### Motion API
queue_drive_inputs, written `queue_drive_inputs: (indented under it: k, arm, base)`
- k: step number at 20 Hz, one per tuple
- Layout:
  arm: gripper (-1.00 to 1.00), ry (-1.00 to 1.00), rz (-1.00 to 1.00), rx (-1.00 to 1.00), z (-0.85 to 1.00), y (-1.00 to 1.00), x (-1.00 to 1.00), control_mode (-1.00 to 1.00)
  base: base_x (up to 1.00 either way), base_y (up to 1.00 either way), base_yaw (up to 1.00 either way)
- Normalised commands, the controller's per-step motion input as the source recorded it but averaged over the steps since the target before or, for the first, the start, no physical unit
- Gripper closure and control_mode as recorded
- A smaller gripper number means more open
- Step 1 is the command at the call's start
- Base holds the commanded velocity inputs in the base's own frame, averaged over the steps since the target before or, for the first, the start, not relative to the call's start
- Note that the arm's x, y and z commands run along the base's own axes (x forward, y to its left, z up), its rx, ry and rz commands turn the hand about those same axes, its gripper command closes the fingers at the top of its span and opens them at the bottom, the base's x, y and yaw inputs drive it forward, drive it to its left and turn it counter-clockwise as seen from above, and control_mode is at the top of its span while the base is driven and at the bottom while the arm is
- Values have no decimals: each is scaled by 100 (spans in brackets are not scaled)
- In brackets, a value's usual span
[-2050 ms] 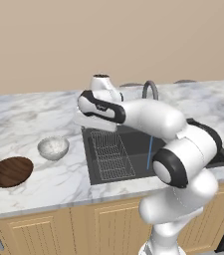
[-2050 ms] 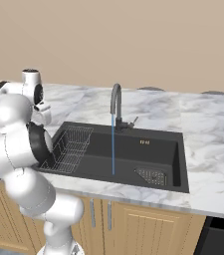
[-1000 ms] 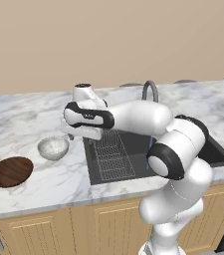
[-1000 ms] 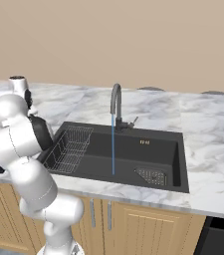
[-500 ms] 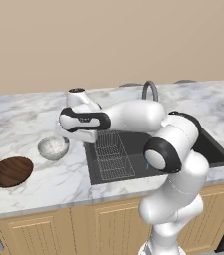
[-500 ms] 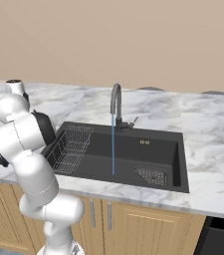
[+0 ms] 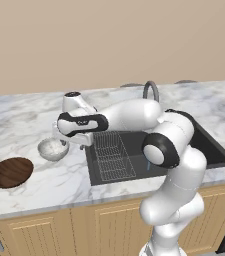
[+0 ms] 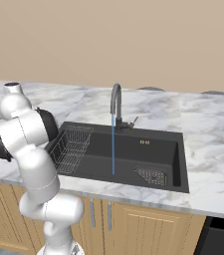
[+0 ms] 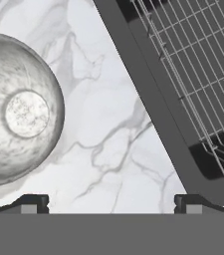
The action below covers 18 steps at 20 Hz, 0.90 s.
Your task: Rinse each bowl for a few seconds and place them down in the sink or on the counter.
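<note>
The white-grey speckled bowl (image 7: 53,149) stands upright on the marble counter (image 7: 59,180), left of the sink (image 7: 209,150). In the hand view this bowl (image 9: 19,109) lies at the left, beside the sink's rim (image 9: 153,99). My gripper (image 7: 68,141) hangs just right of the bowl, above the counter strip between bowl and sink. It is open (image 9: 111,206), its fingertips (image 9: 31,203) wide apart with only marble between them. The dark brown wood-grain bowl (image 7: 10,172) rests further left near the counter's front edge.
A wire rack (image 7: 113,155) fills the sink's left part. Water (image 8: 113,147) runs from the arched faucet (image 8: 115,104) into the black basin (image 8: 148,154). A drain (image 8: 151,175) sits at the basin's right front.
The arm has swung left, from over the wire rack to beside the speckled bowl, and the hand has come lower. Both bowls stay in place.
</note>
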Motion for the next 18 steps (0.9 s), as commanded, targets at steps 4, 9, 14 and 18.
queue_drive_inputs:
  k: [4, 9, 14, 18]
  arm:
    - [-100, -2, 0, 0, -15, 8, 7, -100]
    - [-100, -2, 0, 0, -14, 9, 11, -100]
    - [-100, -1, 0, 0, -14, 9, 13, -100]
    - [-100, -1, 0, 0, -14, 9, 14, -100]
  base:
    - [0, 0, 0]
    - [0, 0, 0]
    - [0, 0, 0]
    - [0, 0, 0]
